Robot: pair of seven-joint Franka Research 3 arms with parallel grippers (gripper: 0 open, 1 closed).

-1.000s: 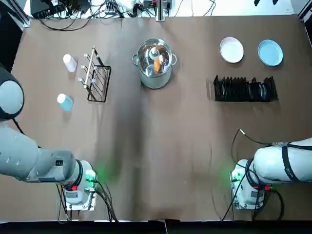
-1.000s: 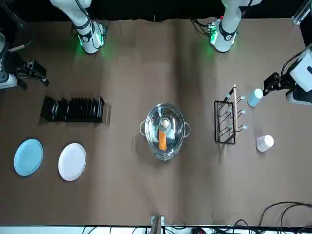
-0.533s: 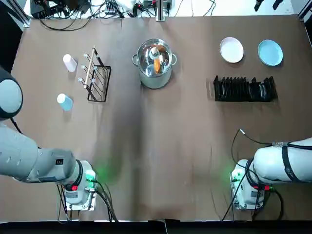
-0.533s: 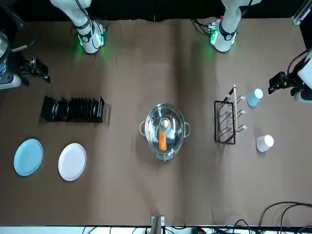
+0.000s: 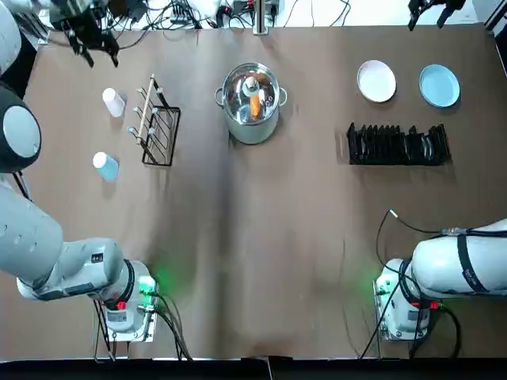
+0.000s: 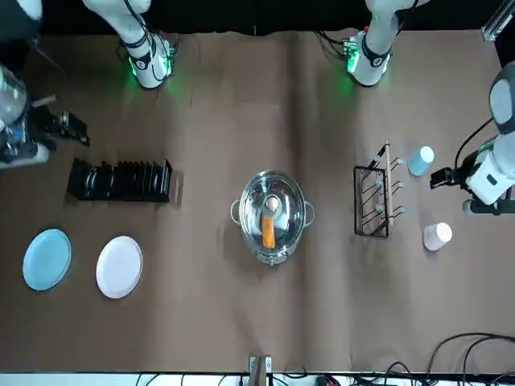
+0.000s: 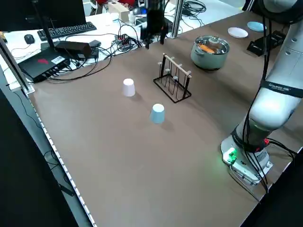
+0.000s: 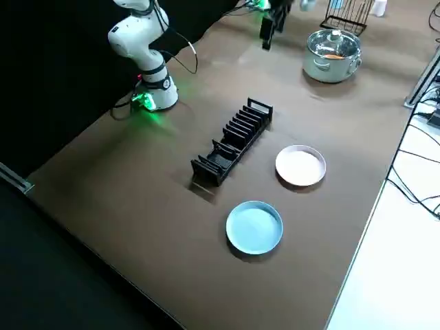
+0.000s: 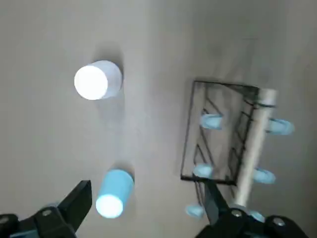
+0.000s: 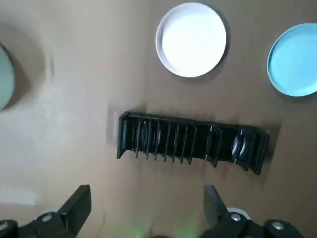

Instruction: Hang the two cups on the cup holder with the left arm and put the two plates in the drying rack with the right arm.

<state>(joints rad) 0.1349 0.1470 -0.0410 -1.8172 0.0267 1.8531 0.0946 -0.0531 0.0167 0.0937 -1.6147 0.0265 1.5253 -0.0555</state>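
The white cup [image 5: 113, 102] and the light blue cup [image 5: 105, 165] stand on the table to the left of the black wire cup holder [image 5: 157, 123]. My left gripper [image 5: 87, 36] hangs open high above them. Its wrist view looks down on the white cup [image 9: 97, 80], the blue cup [image 9: 115, 193] and the holder [image 9: 233, 134]. The white plate [image 5: 375, 81] and the blue plate [image 5: 439, 85] lie flat behind the drying rack [image 5: 398, 145]. High over the rack, my right gripper [image 5: 432, 9] is open and holds nothing; the rack [image 10: 190, 144] shows in its wrist view.
A steel pot [image 5: 252, 101] with an orange item inside stands mid-table at the back, between holder and rack. Cables and a keyboard lie beyond the far edge. The arm bases [image 5: 127, 305] sit at the near corners.
Both grippers have moved down, closer to the table. The left one now shows over the cups in the top view and the right one over the plates. Nothing on the table moved.
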